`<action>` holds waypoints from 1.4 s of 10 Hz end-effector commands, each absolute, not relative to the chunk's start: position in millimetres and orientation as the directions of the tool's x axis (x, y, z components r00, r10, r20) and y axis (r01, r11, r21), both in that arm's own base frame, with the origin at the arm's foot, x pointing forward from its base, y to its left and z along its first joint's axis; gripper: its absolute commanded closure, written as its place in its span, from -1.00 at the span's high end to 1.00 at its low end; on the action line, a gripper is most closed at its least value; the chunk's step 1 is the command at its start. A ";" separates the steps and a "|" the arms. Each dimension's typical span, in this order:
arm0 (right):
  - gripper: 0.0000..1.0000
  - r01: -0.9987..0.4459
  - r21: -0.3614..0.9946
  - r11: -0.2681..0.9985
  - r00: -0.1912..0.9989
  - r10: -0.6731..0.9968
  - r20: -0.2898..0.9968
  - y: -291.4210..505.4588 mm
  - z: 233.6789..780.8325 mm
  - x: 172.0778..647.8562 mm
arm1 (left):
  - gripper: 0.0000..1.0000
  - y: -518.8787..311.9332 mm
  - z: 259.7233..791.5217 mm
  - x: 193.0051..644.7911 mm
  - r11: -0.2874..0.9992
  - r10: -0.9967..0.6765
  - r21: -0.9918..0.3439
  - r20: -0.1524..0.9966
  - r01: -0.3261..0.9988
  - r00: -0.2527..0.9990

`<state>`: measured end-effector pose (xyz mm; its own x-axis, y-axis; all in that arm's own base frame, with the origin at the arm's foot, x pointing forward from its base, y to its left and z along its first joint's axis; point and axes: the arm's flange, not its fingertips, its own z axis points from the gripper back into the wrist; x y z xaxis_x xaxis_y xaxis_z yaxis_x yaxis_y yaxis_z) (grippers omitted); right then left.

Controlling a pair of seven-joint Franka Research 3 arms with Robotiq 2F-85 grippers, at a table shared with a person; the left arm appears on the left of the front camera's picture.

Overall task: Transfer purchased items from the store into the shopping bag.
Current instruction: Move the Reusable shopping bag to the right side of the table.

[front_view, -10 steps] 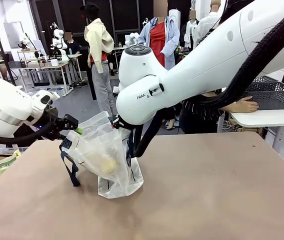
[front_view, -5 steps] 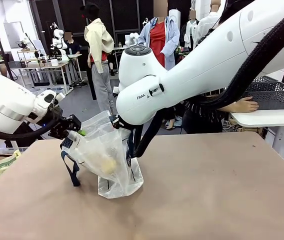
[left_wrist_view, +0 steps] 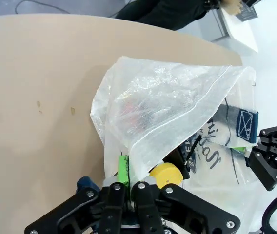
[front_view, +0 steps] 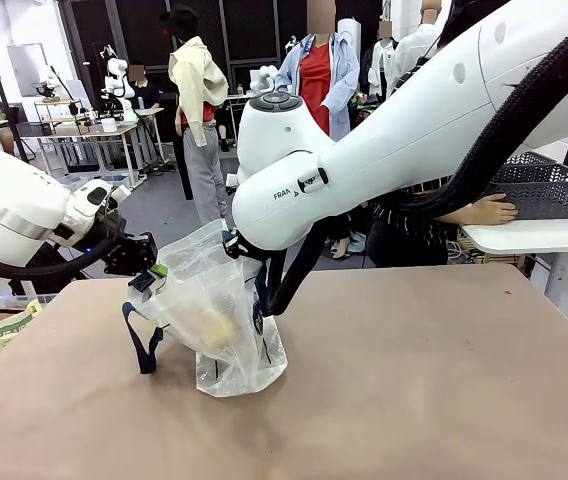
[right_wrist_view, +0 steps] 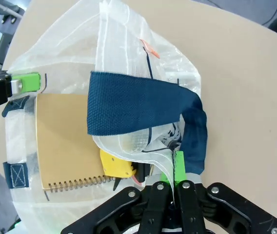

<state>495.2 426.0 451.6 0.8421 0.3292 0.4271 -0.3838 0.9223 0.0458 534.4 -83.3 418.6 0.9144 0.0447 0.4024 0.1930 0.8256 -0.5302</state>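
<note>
table point(front_view: 444, 380): you have one brown table, and the bag stands on it left of the middle.
basket point(front_view: 542, 186): one dark basket sits on a white side table far right, well apart from the bag; a person's hand point(front_view: 484, 211) rests beside it.
bag point(front_view: 214, 320): one whitish bag, two navy straps; both tools hold its mouth.
left tool point(left_wrist_view: 128, 187): pressed together, pinching the bag's near rim.
right tool point(right_wrist_view: 173, 186): pressed together, pinching the far rim beside a strap point(right_wrist_view: 143, 109).
items: inside the bag you can count one tan notebook point(right_wrist_view: 65, 141) and one yellow piece point(right_wrist_view: 116, 165); something red shows faintly through the film.
step: judged as holding the mouth open; keep both pinches firm, draw the rims evenly apart, and don't lift the bag off the table.
</note>
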 end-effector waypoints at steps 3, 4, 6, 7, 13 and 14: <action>-1.00 -0.391 0.043 0.919 0.846 0.340 0.411 428.3 447.0 499.0 | -0.20 -88.3 423.3 531.0 0.737 0.014 -0.620 0.412 0.269 0.911; -1.00 -0.391 0.043 0.919 0.846 0.341 0.410 428.7 447.2 498.9 | 0.19 -90.9 423.9 530.7 0.704 0.000 -0.643 0.422 0.300 0.907; -1.00 -0.395 0.041 0.918 0.845 0.345 0.408 432.7 446.4 499.9 | 0.53 -97.5 419.6 536.0 0.634 -0.011 -0.703 0.411 0.324 0.912; -1.00 -0.399 0.036 0.916 0.842 0.350 0.410 435.3 446.4 500.2 | 0.53 -100.5 416.8 540.3 0.600 -0.009 -0.731 0.401 0.325 0.916; -1.00 -0.426 -0.004 0.905 0.829 0.392 0.399 461.5 443.5 498.8 | 0.53 -127.1 408.8 549.3 0.452 -0.057 -0.787 0.445 0.420 0.894; -1.00 -0.431 -0.012 0.902 0.827 0.400 0.395 466.8 441.5 498.5 | 0.53 -131.7 409.5 548.7 0.448 -0.065 -0.783 0.453 0.432 0.889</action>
